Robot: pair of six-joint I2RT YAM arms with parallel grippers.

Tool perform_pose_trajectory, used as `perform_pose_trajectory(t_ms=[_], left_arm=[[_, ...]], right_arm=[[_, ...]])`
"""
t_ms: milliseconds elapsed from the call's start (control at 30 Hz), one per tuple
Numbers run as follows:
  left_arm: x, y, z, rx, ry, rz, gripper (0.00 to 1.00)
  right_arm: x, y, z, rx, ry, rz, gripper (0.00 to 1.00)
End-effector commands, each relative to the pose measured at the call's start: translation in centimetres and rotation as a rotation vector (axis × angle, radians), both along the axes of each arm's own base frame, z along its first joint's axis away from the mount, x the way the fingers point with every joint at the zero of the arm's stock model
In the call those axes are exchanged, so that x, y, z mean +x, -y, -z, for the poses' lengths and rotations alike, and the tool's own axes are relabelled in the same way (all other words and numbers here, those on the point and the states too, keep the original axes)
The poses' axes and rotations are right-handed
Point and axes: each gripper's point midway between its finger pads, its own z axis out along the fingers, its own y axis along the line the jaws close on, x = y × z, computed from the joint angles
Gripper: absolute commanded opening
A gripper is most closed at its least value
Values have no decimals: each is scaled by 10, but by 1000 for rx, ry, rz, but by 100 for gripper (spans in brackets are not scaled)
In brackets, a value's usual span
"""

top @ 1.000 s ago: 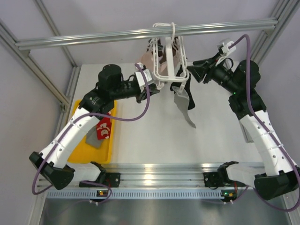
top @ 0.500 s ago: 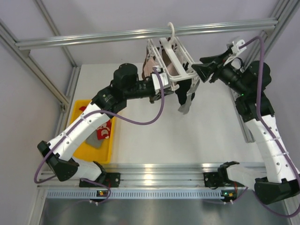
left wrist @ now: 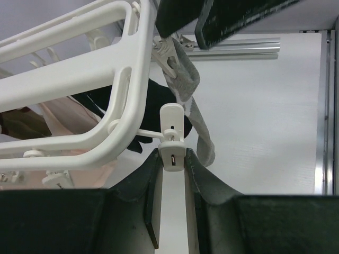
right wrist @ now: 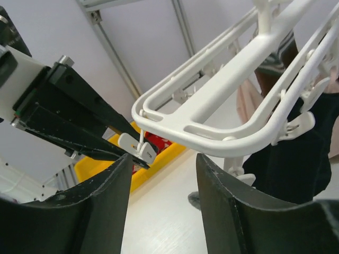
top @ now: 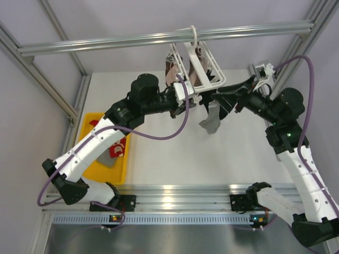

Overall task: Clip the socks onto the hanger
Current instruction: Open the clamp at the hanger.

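Note:
The white hanger (top: 204, 71) hangs by its hook from the top rail, tilted. My left gripper (left wrist: 172, 157) is shut on one of its white clip pegs (left wrist: 172, 148) at the frame's near corner. A grey sock (top: 211, 119) dangles from a neighbouring peg; in the left wrist view the grey sock (left wrist: 186, 79) hangs just right of the held peg. My right gripper (right wrist: 163, 159) stands open below the hanger's frame (right wrist: 212, 114) with nothing between its fingers. In the right wrist view my left gripper (right wrist: 139, 152) pinches its peg. A red sock (top: 116, 150) lies in the tray.
A yellow tray (top: 90, 159) at the table's left holds the red sock and a grey one (top: 108, 159). Black (left wrist: 159, 103) and pale pink (left wrist: 63, 114) socks hang on the hanger. An aluminium rail (top: 106, 42) crosses overhead, and frame posts stand at both sides.
My left arm swung right and pulled the hanger's corner with the peg. My right gripper moved level under the hanger's right end, and its jaws spread wider.

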Motion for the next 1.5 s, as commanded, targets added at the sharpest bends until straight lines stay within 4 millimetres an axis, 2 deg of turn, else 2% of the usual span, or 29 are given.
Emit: perform_pose_trajectory(t_ms=[0, 133, 300, 633, 867, 967, 1000, 1133, 1333, 1400, 1433, 1467], left_arm=[[-26, 7, 8, 23, -58, 56, 0], [-34, 13, 10, 49, -26, 62, 0], [-41, 21, 13, 83, -4, 67, 0], [-43, 26, 14, 93, -6, 73, 0], [-44, 30, 14, 95, -9, 77, 0], [-44, 30, 14, 99, -8, 73, 0], [-44, 30, 13, 97, -6, 70, 0], [-44, 30, 14, 102, -13, 64, 0], [-45, 30, 15, 98, -24, 66, 0], [-45, 29, 15, 97, -27, 62, 4], [-46, 29, 15, 97, -32, 64, 11], [-46, 29, 15, 95, -32, 62, 15]], right_arm=[[-8, -11, -4, 76, -34, -40, 52], [-14, -27, 0, 86, -50, -85, 57], [-14, -36, 2, 96, -54, -92, 67], [-11, -47, 6, 109, -74, -87, 72], [-3, -49, 12, 81, -73, -25, 66], [-1, -47, 15, 69, -72, -1, 60], [-1, -46, 14, 68, -68, 5, 55], [0, -46, 17, 50, -74, 8, 48], [0, -43, 26, 8, -74, 19, 16], [-1, -43, 24, 11, -67, 16, 4], [-1, -43, 23, 13, -64, 17, 0], [-2, -43, 24, 10, -68, 14, 0]])
